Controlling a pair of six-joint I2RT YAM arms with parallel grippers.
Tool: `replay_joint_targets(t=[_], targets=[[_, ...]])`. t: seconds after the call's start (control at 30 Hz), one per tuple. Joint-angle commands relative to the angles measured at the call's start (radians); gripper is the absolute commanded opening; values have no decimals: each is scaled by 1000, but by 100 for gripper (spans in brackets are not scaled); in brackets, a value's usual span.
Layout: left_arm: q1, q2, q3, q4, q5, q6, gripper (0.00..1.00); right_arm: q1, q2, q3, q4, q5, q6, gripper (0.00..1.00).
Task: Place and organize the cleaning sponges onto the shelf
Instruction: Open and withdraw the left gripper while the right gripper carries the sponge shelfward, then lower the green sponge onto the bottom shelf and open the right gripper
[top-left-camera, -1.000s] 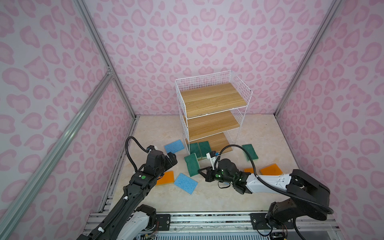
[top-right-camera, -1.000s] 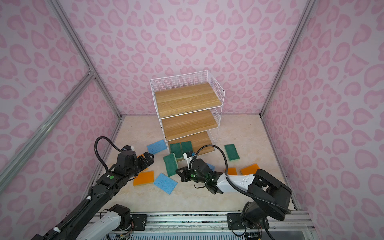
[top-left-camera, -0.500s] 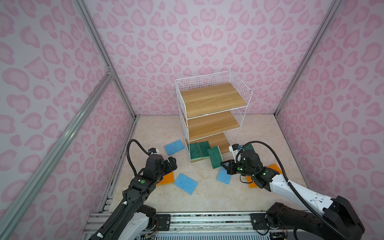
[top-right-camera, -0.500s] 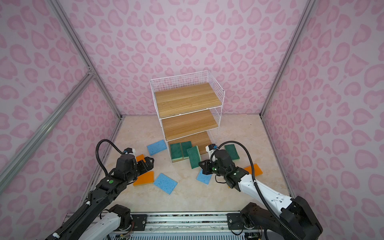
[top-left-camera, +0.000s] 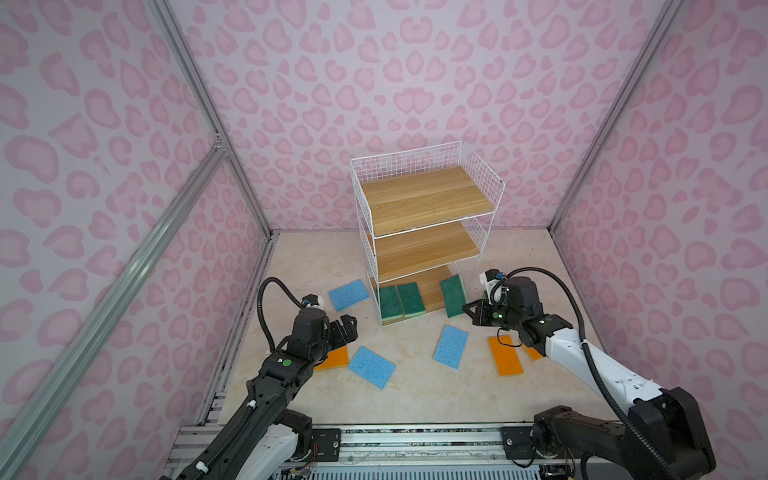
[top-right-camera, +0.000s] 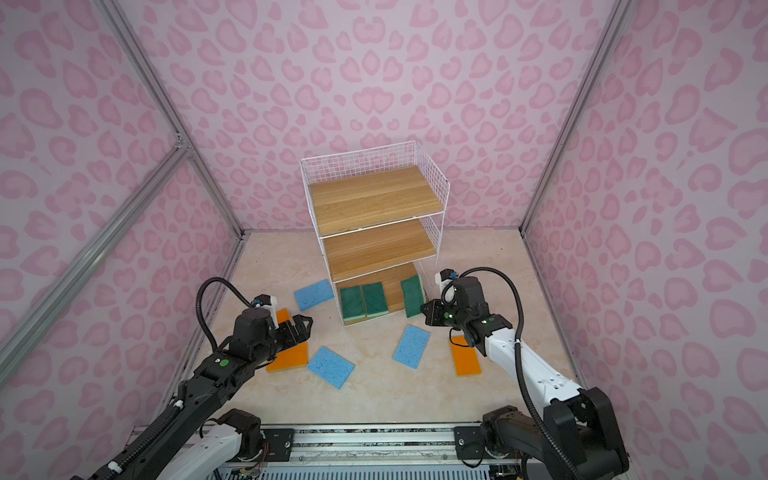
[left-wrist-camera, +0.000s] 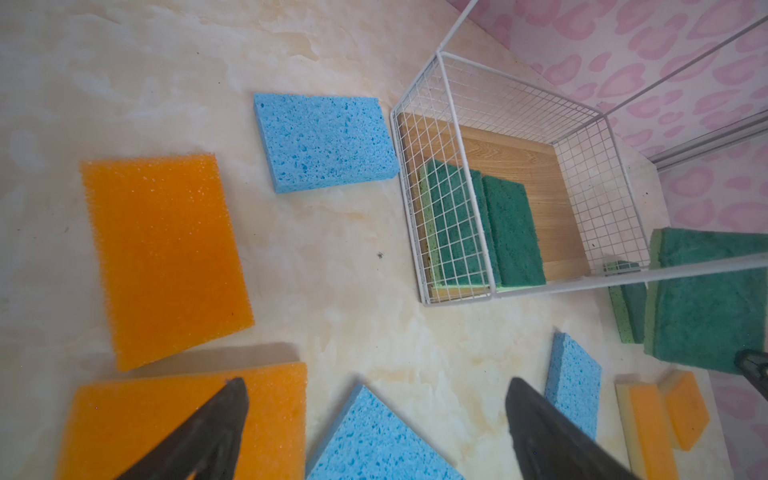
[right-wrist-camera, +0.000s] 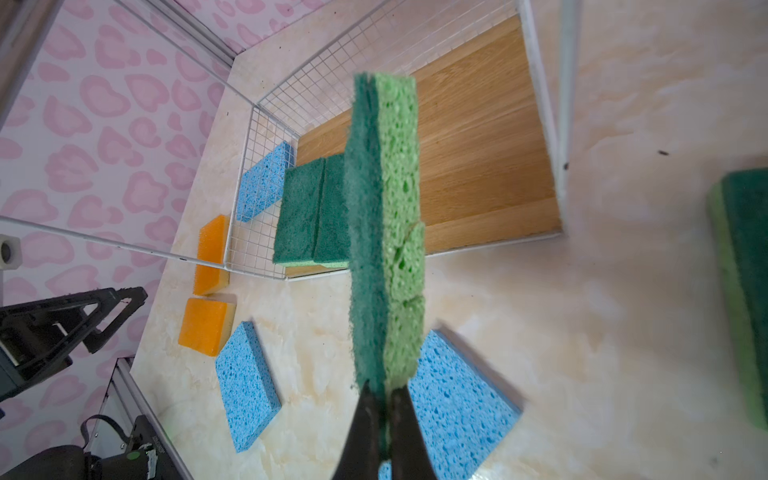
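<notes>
Left gripper (top-left-camera: 348, 327), jaws wide apart and empty, above an orange sponge (top-left-camera: 334, 358). Right gripper (right-wrist-camera: 384, 395) clamps a green sponge (right-wrist-camera: 384, 228) by one end, edge-up before the shelf's (top-left-camera: 424, 199) bottom board (right-wrist-camera: 478, 145). It may snag the wire frame, or land tilted on the two shelved sponges (top-left-camera: 401, 300).

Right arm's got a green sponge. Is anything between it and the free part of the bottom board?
Nothing visible blocks it. The green sponge, pinched in the right gripper, faces the open front of the shelf; bare bottom board lies between the two placed green sponges and the corner post.
</notes>
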Motion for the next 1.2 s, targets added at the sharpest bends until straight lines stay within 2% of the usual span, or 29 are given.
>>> replay_joint_targets(t=[0.0, 0.53, 0.9, 1.03, 1.17], targets=[[0, 2, 2, 46, 13, 14, 98, 2, 74, 42, 11, -86, -24, 0], [0, -31, -43, 66, -20, 11, 97, 43, 255, 12, 294, 51, 48, 0], [0, -68, -81, 93, -43, 18, 98, 59, 427, 120, 317, 78, 44, 1], [0, -70, -90, 103, -51, 22, 98, 60, 454, 149, 294, 87, 33, 18], [0, -64, -93, 115, -48, 19, 98, 60, 463, 155, 285, 94, 30, 48]])
